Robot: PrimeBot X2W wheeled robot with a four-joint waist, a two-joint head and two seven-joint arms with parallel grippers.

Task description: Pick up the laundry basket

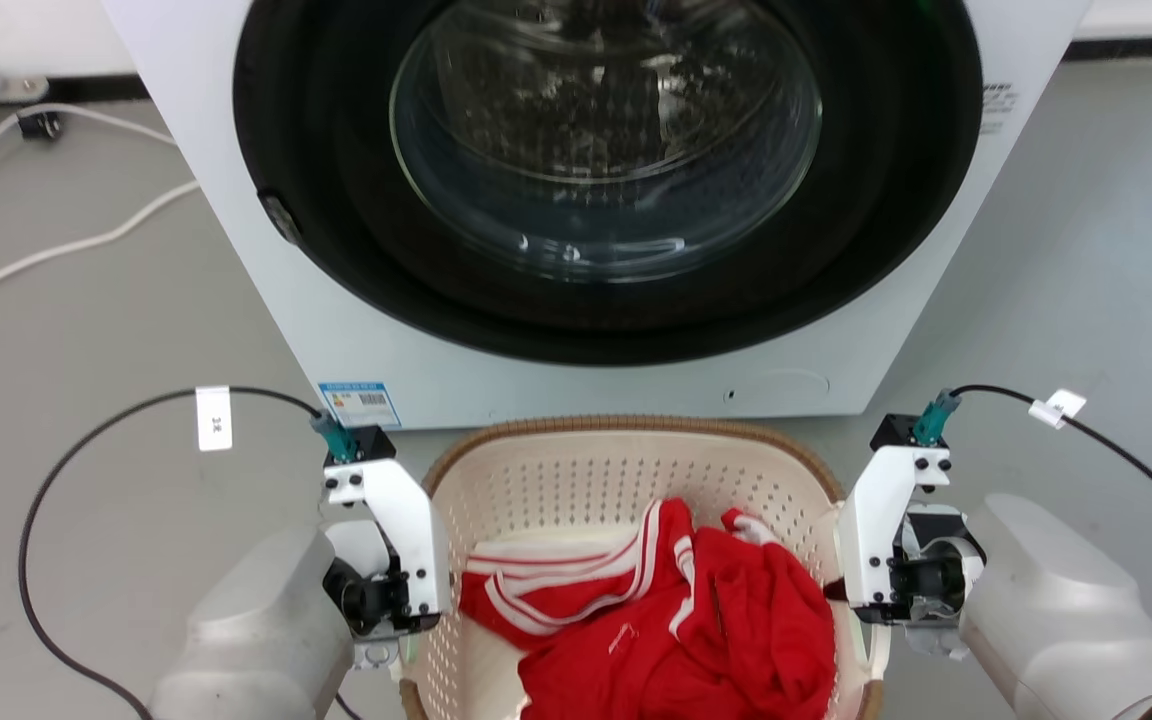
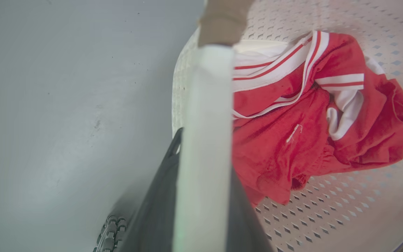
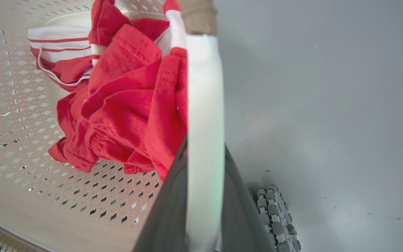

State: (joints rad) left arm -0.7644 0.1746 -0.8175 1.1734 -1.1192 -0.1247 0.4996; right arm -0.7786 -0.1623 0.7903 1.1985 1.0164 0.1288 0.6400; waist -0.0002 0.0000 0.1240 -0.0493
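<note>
Closest to the lenses, the dark fingers point(image 2: 159, 210) of the left claw point(image 2: 204, 150) are pressed together on the white left handle point(image 2: 205, 105) of the laundry basket point(image 1: 576, 480). The right claw point(image 3: 205, 145) is clamped likewise on the right handle point(image 3: 203, 98). Opposite handles are presumably taken so that the load is kept level and the red garment point(image 1: 696, 610) is not tipped out. Fingertips are mostly hidden behind the handles, so the depth of each grip cannot be judged. The basket is placed between the two claws, just in front of the washing machine point(image 1: 336, 330), probably for unloading. Its near end is cut off by the head view's lower edge and its base is concealed, so whether the floor point(image 1: 86, 330) is touched cannot be told. Farther off, the drum's contents are obscured by reflections in the door glass point(image 1: 606, 140).
</note>
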